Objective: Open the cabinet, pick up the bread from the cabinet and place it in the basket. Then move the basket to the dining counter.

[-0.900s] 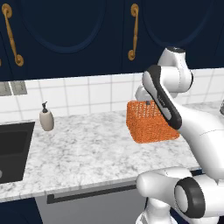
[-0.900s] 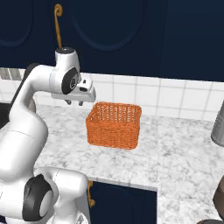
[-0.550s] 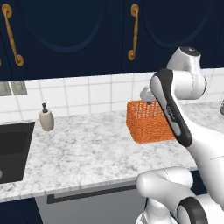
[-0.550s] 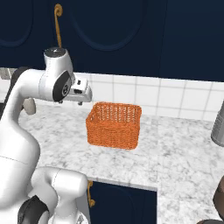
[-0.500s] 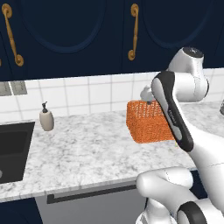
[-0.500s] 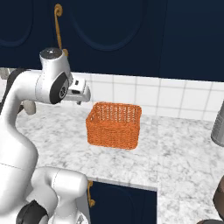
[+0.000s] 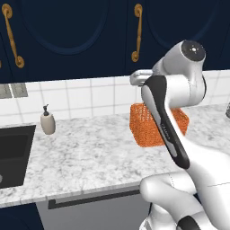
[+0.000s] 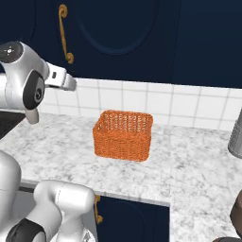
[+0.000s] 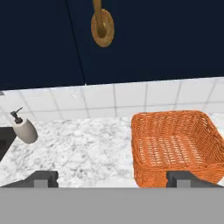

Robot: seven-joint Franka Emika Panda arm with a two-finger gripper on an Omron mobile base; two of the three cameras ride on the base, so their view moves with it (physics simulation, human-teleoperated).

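Observation:
The orange woven basket stands on the marble counter by the tiled wall, with nothing in it. Above it the dark navy cabinet has its doors shut; a gold handle hangs straight ahead in the hand view. The bread is hidden. My gripper hovers open over the counter, left of the basket and short of it, holding nothing. The dining counter is out of view.
A soap dispenser stands by the black sink at the left. A grey drawer front runs under the counter edge. A grey metal container stands at the right. White tiles line the wall.
The jaws have opened wide. The hand has risen and drawn back leftward, away from the basket's rim. The basket has stayed in place.

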